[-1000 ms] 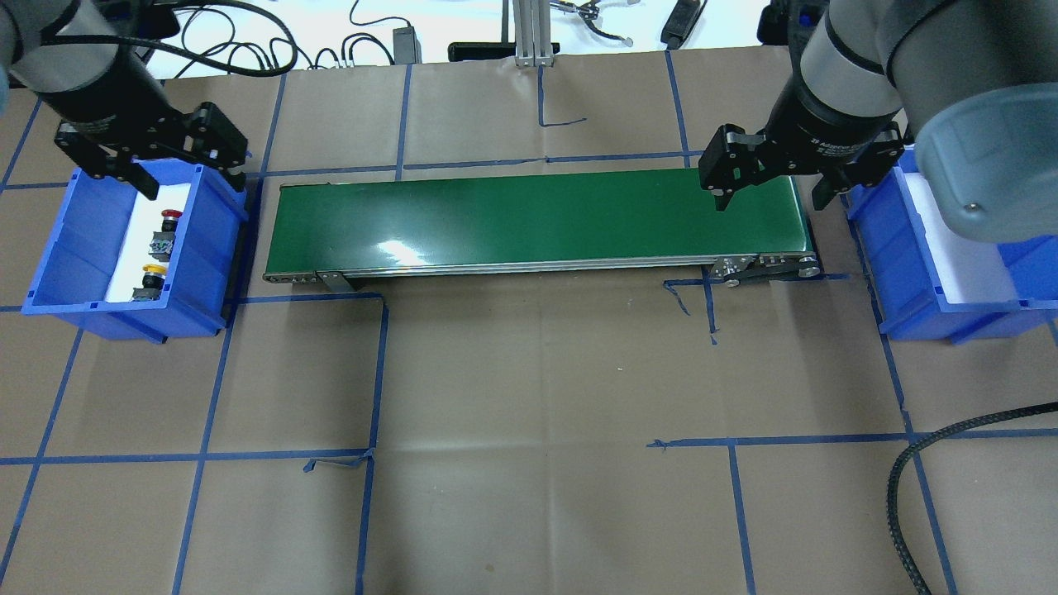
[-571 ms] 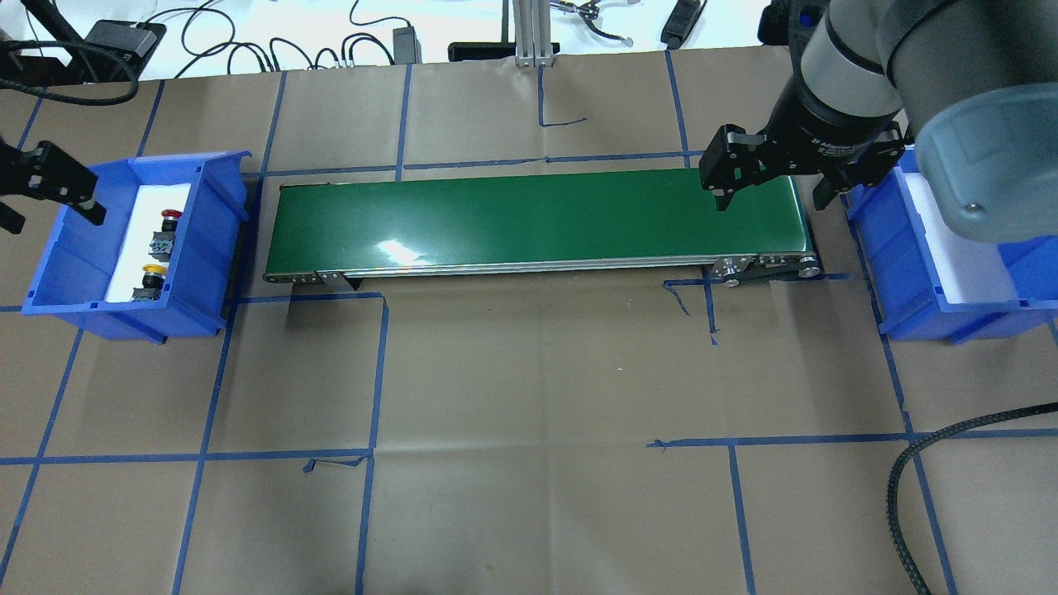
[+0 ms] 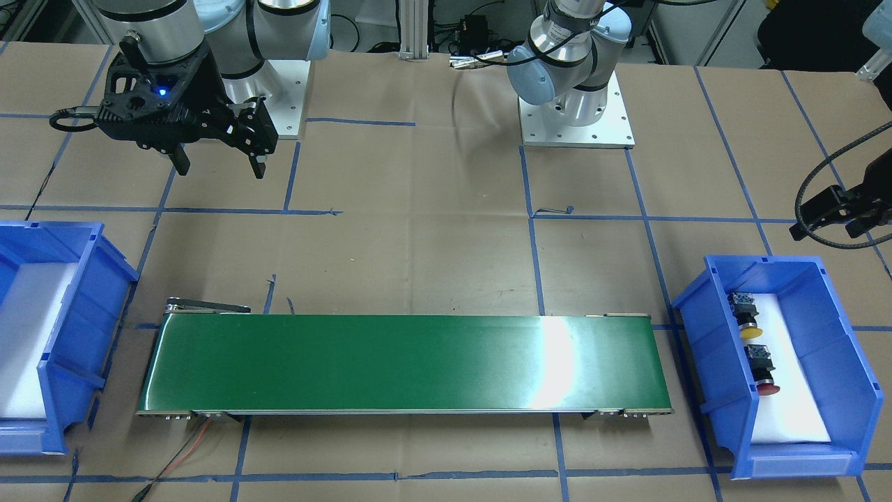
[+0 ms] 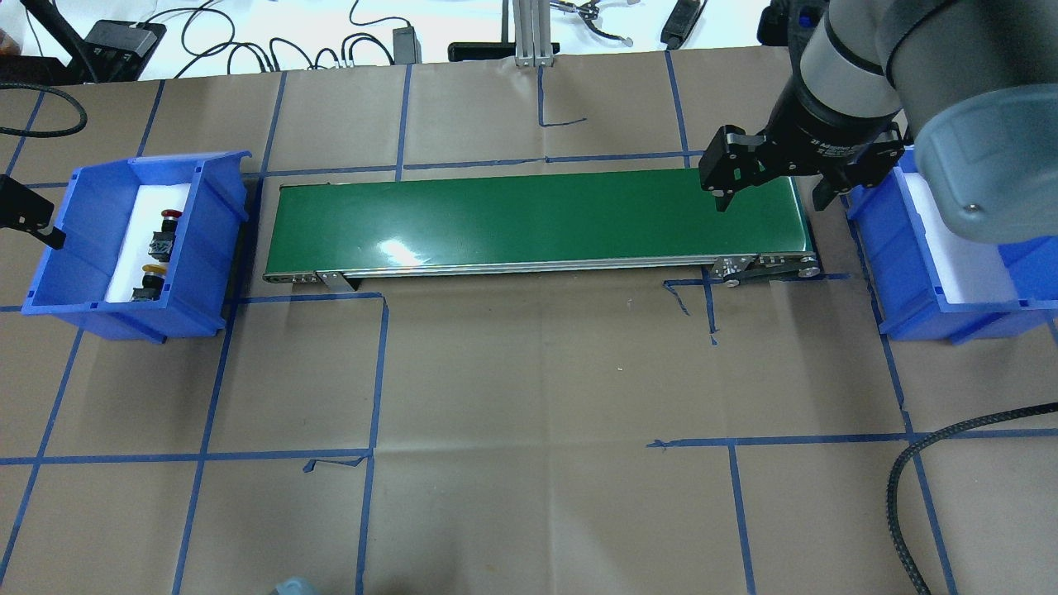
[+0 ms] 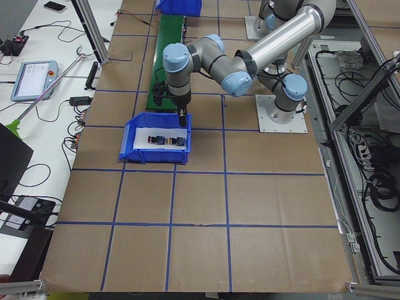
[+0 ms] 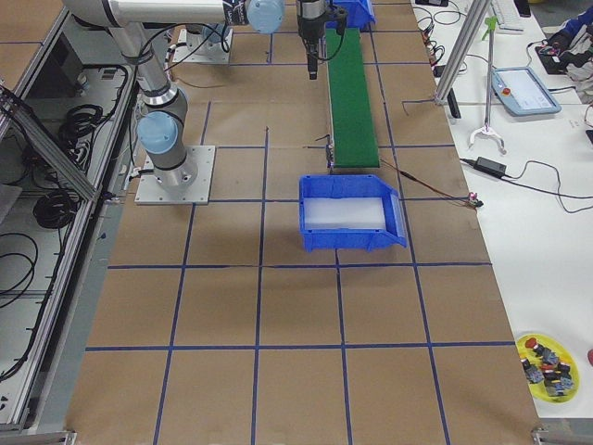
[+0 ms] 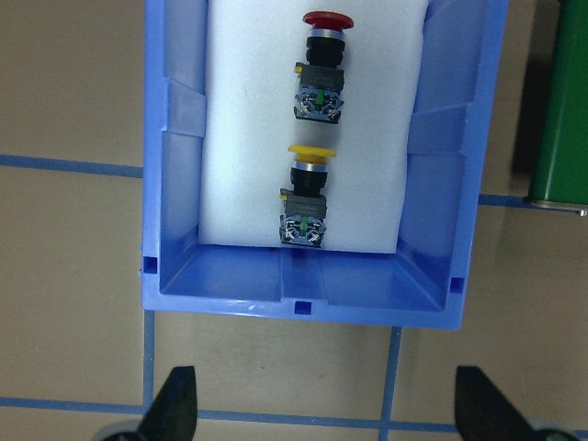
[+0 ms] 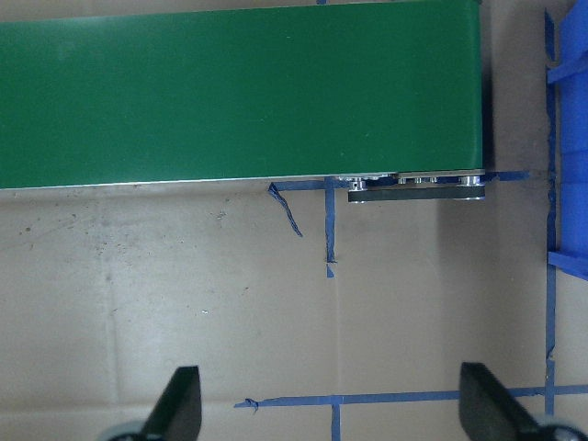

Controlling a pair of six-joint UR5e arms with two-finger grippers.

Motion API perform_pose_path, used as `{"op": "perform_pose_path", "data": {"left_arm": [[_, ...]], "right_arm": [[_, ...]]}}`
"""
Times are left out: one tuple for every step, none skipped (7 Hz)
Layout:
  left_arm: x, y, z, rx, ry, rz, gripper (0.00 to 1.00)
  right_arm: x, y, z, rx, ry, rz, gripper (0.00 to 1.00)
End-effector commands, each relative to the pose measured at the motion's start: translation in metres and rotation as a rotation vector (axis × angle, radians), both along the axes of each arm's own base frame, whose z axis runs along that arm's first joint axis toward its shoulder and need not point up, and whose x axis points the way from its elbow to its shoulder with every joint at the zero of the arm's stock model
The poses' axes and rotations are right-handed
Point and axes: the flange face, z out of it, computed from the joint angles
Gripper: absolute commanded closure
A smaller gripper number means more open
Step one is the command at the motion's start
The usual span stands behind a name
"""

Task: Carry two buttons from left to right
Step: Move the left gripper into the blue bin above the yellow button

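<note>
The two buttons lie on white foam in the left blue bin [image 4: 207, 248]: the red-capped button [image 4: 169, 216] at the far end and the yellow-capped button [image 4: 151, 271] nearer. The left wrist view shows both, the red one [image 7: 322, 64] and the yellow one [image 7: 308, 193]. My left gripper [image 7: 328, 415] is open and empty, high up, its fingertips over the paper just past the bin's short end wall. My right gripper [image 4: 773, 197] is open and empty over the paper in front of the right end of the green conveyor belt [image 4: 537, 219].
The right blue bin [image 4: 901, 264] with white foam stands beside the conveyor's right end. A black braided cable [image 4: 909, 463] hangs at the lower right. Blue tape lines cross the brown paper. Cables and devices lie along the table's far edge.
My left gripper has moved from over the far end of the left bin out to the view's left edge. The right gripper and both buttons have not moved.
</note>
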Motion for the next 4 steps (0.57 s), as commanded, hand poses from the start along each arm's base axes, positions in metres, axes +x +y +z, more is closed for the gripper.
{"op": "perform_pose_path", "data": {"left_arm": [[-0.002,-0.008,-0.044,-0.031,-0.018,-0.009,0.0],[-0.009,-0.014,-0.062,-0.035,-0.02,-0.026,0.0],[-0.02,-0.023,-0.08,-0.043,-0.035,-0.051,0.0],[-0.022,-0.026,-0.099,-0.039,-0.027,-0.055,0.0]], "right_arm": [[0.0,0.0,0.0,0.0,0.0,0.0,0.0],[0.0,0.0,0.0,0.0,0.002,0.0,0.0],[0.0,0.0,0.0,0.0,0.002,0.0,0.0],[0.0,0.0,0.001,-0.002,0.0,0.0,0.0]]}}
